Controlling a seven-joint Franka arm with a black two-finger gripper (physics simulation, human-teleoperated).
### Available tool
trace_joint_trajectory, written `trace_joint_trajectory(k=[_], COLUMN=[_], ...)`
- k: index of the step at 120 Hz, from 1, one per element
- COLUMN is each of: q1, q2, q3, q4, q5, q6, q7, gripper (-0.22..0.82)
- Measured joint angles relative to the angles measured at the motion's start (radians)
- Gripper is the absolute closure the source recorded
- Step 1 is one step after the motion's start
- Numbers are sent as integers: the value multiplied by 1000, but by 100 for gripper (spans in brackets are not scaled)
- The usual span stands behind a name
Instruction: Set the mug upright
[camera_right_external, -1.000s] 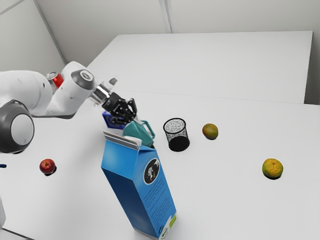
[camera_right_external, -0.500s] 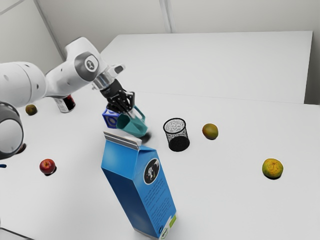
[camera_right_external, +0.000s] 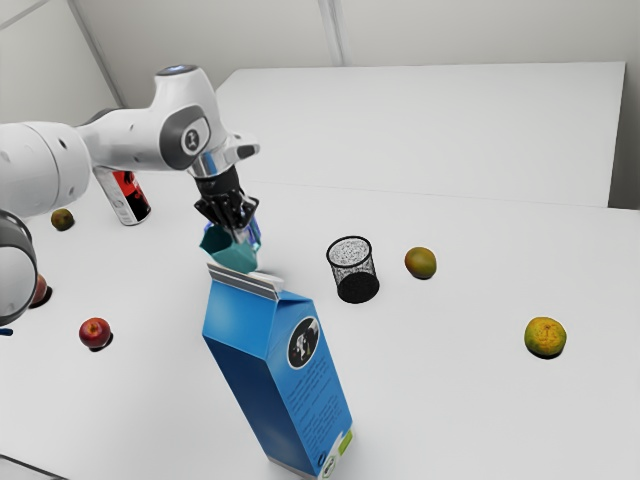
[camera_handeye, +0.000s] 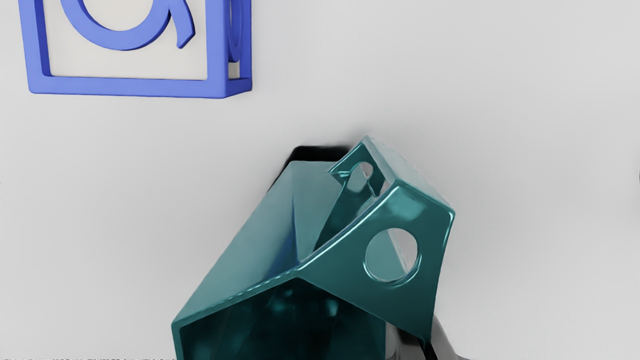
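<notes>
I have the teal faceted mug (camera_handeye: 282, 250) in the pincer (camera_right_external: 238, 236), which looks closed on it at the handle side, near the mouth. The mug hangs tilted just under the pincer, not upright; I can't tell whether its base end touches the bench (camera_right_external: 450, 420). The blue alphabet block (camera_handeye: 125, 43) sits near it, beyond the mug's base end, and the blue milk carton (camera_right_external: 278, 370) stands in front of the pincer, toward the exterior camera.

I'd expect a light, stiff shell that won't give under squeezing. Its gloss suggests a slippery surface, and if it's ceramic or glass, a knock could chip it. Held this far off-center, it may pivot in my grip as I turn it, so I'd go slowly. The handle (camera_handeye: 350, 277) offers a flat panel to pinch; should it slip, I'd rather take two opposite facets of the body.
</notes>
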Motion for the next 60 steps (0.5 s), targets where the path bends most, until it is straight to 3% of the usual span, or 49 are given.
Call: trace_joint_trajectory(k=[60], q1=[-6], q2=[22], q3=[-21], q4=[-26], q5=[36], q6=[5], q7=[-51], gripper=[79])
